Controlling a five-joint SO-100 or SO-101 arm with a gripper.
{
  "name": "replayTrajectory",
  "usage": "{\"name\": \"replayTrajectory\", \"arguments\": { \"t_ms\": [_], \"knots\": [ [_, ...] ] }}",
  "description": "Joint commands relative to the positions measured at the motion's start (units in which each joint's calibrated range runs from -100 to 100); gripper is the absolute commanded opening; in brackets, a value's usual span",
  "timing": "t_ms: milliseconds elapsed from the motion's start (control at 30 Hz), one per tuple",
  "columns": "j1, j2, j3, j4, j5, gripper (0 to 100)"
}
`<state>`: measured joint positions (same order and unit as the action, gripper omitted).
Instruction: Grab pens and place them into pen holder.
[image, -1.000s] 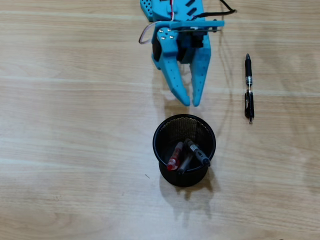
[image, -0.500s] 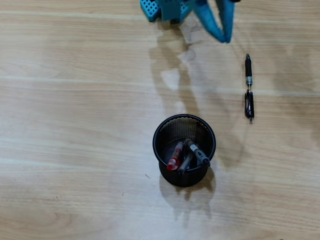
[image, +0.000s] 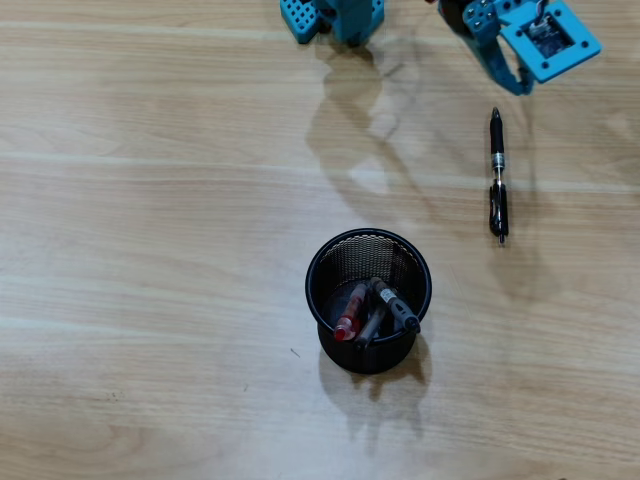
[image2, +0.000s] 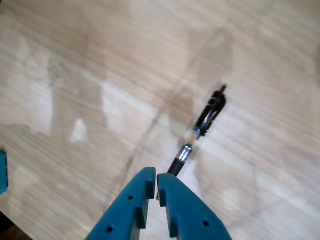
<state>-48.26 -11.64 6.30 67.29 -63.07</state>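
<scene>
One black pen (image: 497, 176) lies alone on the wooden table at the right, pointing up and down in the overhead view. In the wrist view the same black pen (image2: 201, 127) stretches away just beyond my fingertips. My blue gripper (image: 518, 86) hangs at the top right, slightly above the pen's upper end, and the gripper (image2: 156, 176) is shut with nothing in it. The black mesh pen holder (image: 370, 362) stands upright at the centre. Inside it lean a red pen (image: 350, 313), a dark-tipped pen (image: 398, 307) and a third one (image: 372, 326).
The arm's blue base (image: 335, 17) sits at the top edge of the overhead view. The arm's shadow falls across the light wooden table (image: 150, 250) between the base and the holder.
The arm has swung from just above the pen holder up and to the right, ending near the upper end of the lying black pen. Pens and holder have not moved.
</scene>
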Motion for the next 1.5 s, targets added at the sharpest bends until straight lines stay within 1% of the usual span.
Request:
{"name": "replayTrajectory", "arguments": {
  "t_ms": [0, 33, 100, 233, 267, 367, 500, 700, 767, 833, 900, 1167, 1467],
  "knots": [
    [-1.62, 2.77, -5.67, 0.28, -3.89, 2],
    [-1.62, 3.87, -5.85, 0.28, -6.30, 2],
    [-1.62, 4.63, -5.85, 0.55, -9.13, 2],
    [-1.17, 5.31, -5.85, 5.11, -13.69, 2],
    [-0.80, 5.40, -5.85, 7.66, -15.52, 2],
    [-0.62, 5.40, -6.03, 11.76, -17.25, 2],
    [0.02, 5.57, -8.56, 15.49, -17.19, 2],
    [0.39, 10.15, -13.90, 15.13, -16.83, 3],
    [-0.07, 12.45, -16.98, 15.04, -16.51, 9],
    [-0.25, 15.08, -20.51, 15.04, -14.78, 17],
    [-0.25, 17.63, -23.68, 15.04, -13.63, 22],
    [-0.62, 23.91, -28.56, 15.68, -14.26, 28],
    [-0.44, 28.50, -24.85, 15.04, -14.31, 30]
  ]
}}
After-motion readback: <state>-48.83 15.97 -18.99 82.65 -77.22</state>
